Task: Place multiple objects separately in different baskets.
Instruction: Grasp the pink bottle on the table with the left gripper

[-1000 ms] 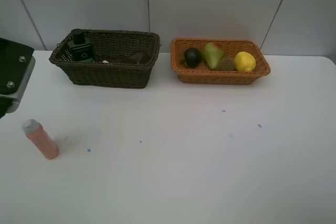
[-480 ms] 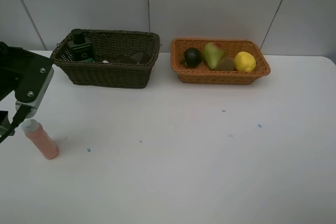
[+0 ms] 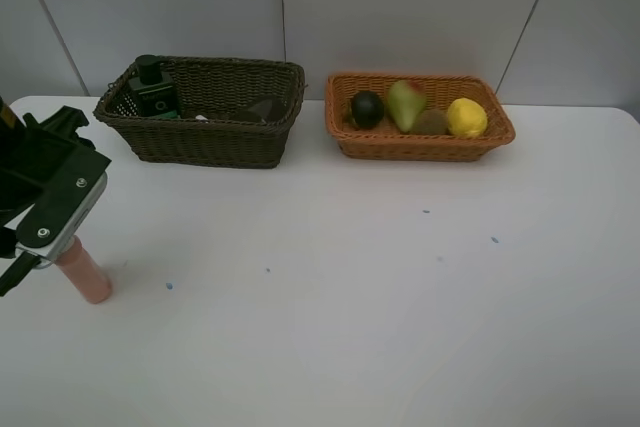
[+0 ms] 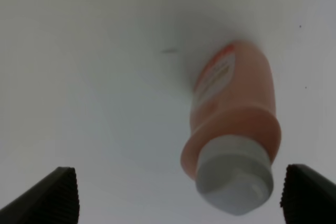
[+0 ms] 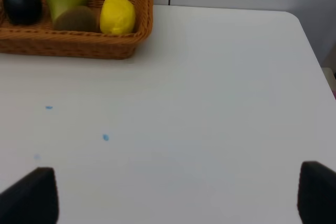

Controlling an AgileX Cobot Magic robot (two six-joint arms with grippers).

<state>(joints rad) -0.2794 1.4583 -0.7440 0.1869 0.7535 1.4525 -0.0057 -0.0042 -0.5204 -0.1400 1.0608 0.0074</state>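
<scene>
A pink white-capped bottle (image 3: 86,274) stands upright on the white table at the near left. My left arm (image 3: 50,192) hangs over it and hides its cap in the high view. In the left wrist view my left gripper (image 4: 184,196) is open, and the bottle (image 4: 231,114) sits between the fingertips (image 4: 60,195), apart from both. The dark brown basket (image 3: 215,142) holds a dark green bottle (image 3: 153,88). In the orange-tan basket (image 3: 420,145) lie a dark green round fruit (image 3: 367,108), a pear (image 3: 405,103), a kiwi (image 3: 431,123) and a lemon (image 3: 466,117). My right gripper (image 5: 173,195) is open over bare table.
Both baskets stand side by side at the back by the grey wall. Small blue specks (image 3: 494,240) dot the tabletop. The table's right edge (image 5: 310,45) shows in the right wrist view. The right arm is out of the high view.
My left arm has come in from the left edge and down over the pink bottle, now covering its cap. Nothing else has moved.
</scene>
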